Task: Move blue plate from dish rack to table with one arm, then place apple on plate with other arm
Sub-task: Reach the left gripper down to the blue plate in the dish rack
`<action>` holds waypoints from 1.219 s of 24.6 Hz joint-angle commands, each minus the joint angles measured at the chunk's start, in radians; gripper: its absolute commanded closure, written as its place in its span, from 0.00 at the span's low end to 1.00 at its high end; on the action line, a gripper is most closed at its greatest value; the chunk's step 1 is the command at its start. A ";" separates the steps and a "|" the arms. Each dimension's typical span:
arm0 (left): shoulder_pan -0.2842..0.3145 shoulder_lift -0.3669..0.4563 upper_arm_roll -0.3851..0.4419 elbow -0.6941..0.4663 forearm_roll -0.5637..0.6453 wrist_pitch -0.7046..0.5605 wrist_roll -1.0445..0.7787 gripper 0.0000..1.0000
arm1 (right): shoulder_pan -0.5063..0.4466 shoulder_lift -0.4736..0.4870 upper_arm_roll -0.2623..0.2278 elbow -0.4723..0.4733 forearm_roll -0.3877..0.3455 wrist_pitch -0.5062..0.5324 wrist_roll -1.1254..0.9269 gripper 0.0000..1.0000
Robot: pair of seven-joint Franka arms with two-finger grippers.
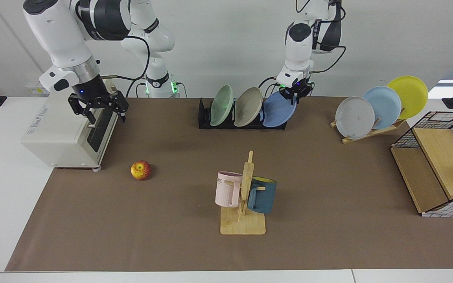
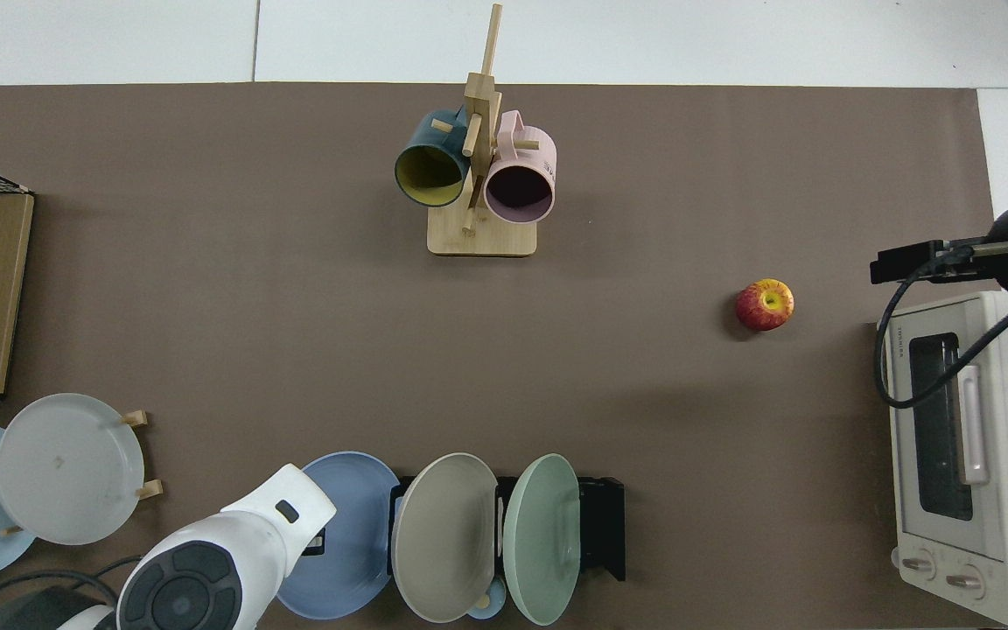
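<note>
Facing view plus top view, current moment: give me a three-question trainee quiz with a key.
1. True or false: the round periwinkle-blue plate lies flat on the brown-matted table.
2. Which hand is at that plate's top rim: A, the left hand; B, the right hand?
3. Fill in: the small red-and-yellow apple rests on the ____.

Key
1. False. It leans at one end of the low black slotted dish rack.
2. A. The right hand waits by the white toaster oven.
3. Mat.
</note>
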 commanded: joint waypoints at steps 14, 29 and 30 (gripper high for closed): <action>0.019 -0.002 -0.172 0.082 0.170 -0.158 -0.189 1.00 | -0.011 -0.008 0.010 -0.007 -0.003 -0.002 0.018 0.00; 0.094 0.012 -0.161 0.277 0.189 -0.287 -0.170 1.00 | -0.011 -0.008 0.010 -0.007 -0.003 -0.003 0.018 0.00; 0.127 0.029 -0.161 0.295 0.196 -0.278 -0.154 1.00 | -0.011 -0.008 0.010 -0.007 -0.003 -0.002 0.018 0.00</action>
